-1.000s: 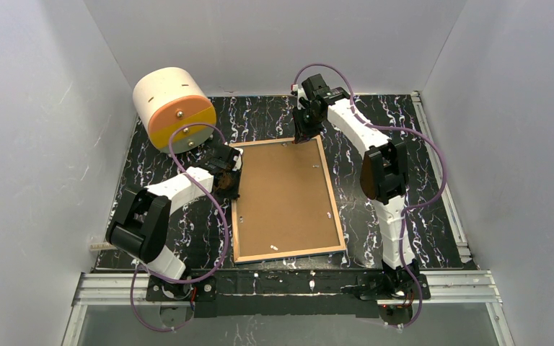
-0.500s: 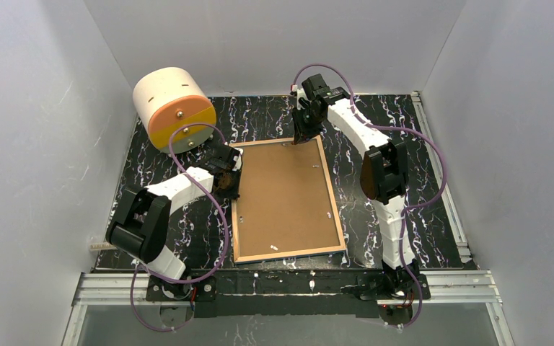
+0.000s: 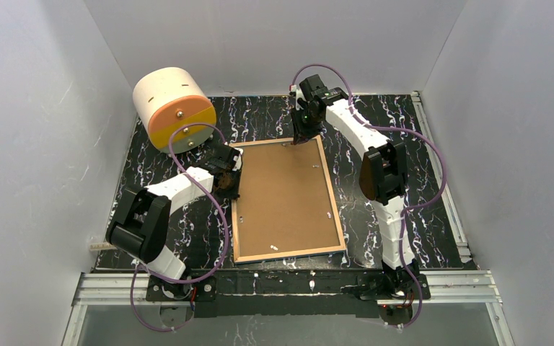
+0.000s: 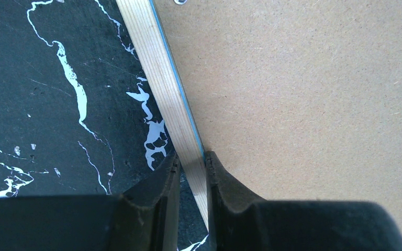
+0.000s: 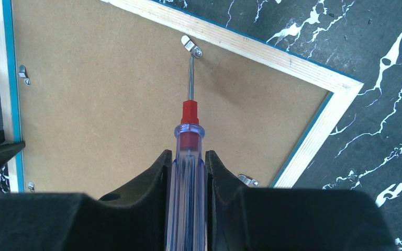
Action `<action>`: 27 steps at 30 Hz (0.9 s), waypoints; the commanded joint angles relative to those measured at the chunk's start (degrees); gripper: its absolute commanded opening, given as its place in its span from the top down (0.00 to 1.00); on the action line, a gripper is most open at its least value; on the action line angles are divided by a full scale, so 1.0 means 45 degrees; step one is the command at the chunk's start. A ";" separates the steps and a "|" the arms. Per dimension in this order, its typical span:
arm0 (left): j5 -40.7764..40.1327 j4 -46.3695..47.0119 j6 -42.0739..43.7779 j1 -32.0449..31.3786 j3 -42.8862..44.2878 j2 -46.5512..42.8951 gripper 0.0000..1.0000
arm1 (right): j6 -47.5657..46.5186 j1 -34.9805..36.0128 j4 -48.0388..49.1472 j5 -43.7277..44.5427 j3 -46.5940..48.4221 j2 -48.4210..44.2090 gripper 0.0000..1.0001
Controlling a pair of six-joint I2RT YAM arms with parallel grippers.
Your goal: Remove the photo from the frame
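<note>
Early yet: frame face down in the middle of the desk, board still clipped in, photo hidden beneath, left jaws pinching the frame's rail, right jaws gripping a screwdriver at the far-edge clip.

Flat on the table, frame with backing board inside; behind-left, cylinder; at far edge, screwdriver tip at clip.

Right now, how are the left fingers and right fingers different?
The left fingers pinch the frame's wooden edge; the right fingers grip a screwdriver aimed at a metal clip. The left fingers are at the frame's side, the right fingers at its far end. Both hold something.
</note>
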 commanded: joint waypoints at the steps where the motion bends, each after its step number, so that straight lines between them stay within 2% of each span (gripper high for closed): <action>1: 0.0291 -0.1030 0.1022 -0.0111 -0.0328 0.0456 1.00 | 0.0392 0.0013 0.0355 0.0368 0.0575 -0.0639 0.99; 6: 0.0282 -0.1021 0.1021 -0.0111 -0.0323 0.0467 1.00 | 0.0766 0.0001 0.0486 0.0452 0.0456 -0.0835 0.99; 10: 0.0224 -0.1079 0.1031 -0.0111 -0.0357 0.0465 1.00 | 0.0828 -0.0004 -0.0376 0.0484 0.1482 -0.0797 0.99; 27: 0.0253 -0.1088 0.1021 -0.0111 -0.0309 0.0545 1.00 | 0.0857 -0.0028 0.0116 0.0326 0.0418 -0.0251 0.99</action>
